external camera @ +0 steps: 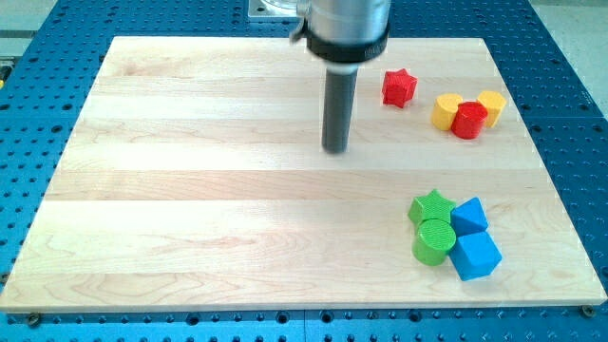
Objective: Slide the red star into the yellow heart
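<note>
We are seeing no writing anywhere. My tip (336,149), a plain rod with no jaws, is resting on the pale wooden board (190,209), left of the red star (399,87). The yellow heart (446,111) is touching a red cylinder (469,120) further right.

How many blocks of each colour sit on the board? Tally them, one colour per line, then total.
Red: 2, the red star and red cylinder
Yellow: 2, the yellow heart and yellow hexagon
Green: 2, the green star and green cylinder
Blue: 2, the upper blue block and lower blue block
Total: 8
</note>
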